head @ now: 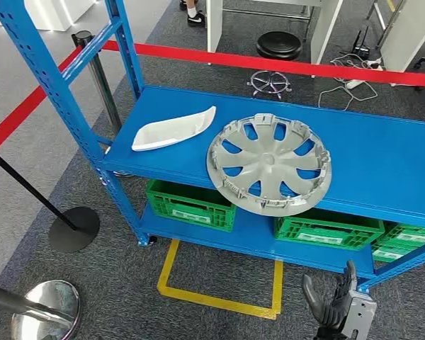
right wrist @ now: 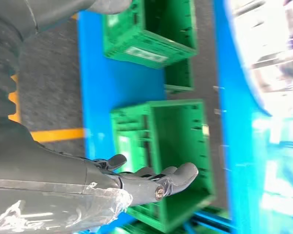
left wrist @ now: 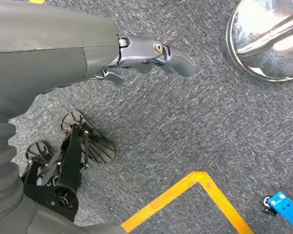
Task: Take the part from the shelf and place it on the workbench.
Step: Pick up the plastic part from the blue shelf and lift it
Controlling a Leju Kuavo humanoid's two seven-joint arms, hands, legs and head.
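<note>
On the upper blue shelf (head: 370,159) of a steel rack, a grey wheel cover (head: 269,164) lies flat with its front edge hanging a little past the shelf's lip, untouched by either hand. Just beside it, toward the rack's left end, rests a white curved trim part (head: 173,129). Below, on the lower shelf, sit green plastic crates (head: 190,204), seen close in the right wrist view (right wrist: 163,161) as open and hollow. The robot's right hand (head: 333,301) hangs low in front of the rack's right leg, its dark fingers (right wrist: 174,175) loosely extended and holding nothing. The left hand (left wrist: 145,53) hovers over grey carpet, its fingers (left wrist: 178,61) stretched out and likewise holding nothing, near a chrome stanchion base (left wrist: 270,39) and a yellow floor marking (left wrist: 197,187). A red barrier tape (head: 285,66) runs behind the rack.
</note>
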